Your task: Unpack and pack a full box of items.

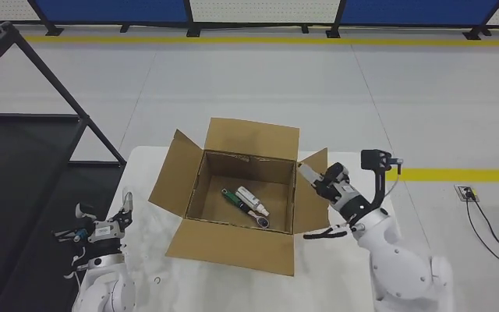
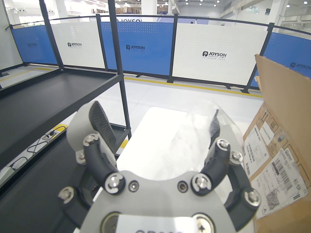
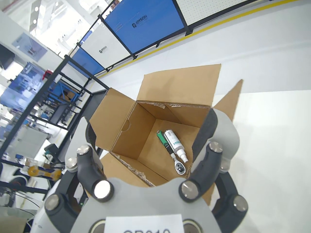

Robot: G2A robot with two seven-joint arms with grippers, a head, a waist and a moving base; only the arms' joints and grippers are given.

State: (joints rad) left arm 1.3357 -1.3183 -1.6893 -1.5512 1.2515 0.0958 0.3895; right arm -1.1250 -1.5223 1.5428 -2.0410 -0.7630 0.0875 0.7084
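Top view, going left to right: a black shelf rack (image 1: 47, 156) stands off the left side of the white table (image 1: 148, 265). The left gripper (image 2: 158, 124) hangs over the table's near-left corner, near the labelled outer side of the cardboard box (image 1: 249, 168). Its fingers are spread wide and there's nothing between them.

The box sits in the middle of the table with all four flaps folded out. On its floor, over toward the right wall, a ratchet wrench (image 1: 234, 199) with a green handle and a white spray bottle (image 1: 253, 201) lie side by side, pretty much touching.

The right gripper (image 3: 148, 134) is up by the box's right flap, tilted so it looks down into the box. It's also wide open and holding nothing.
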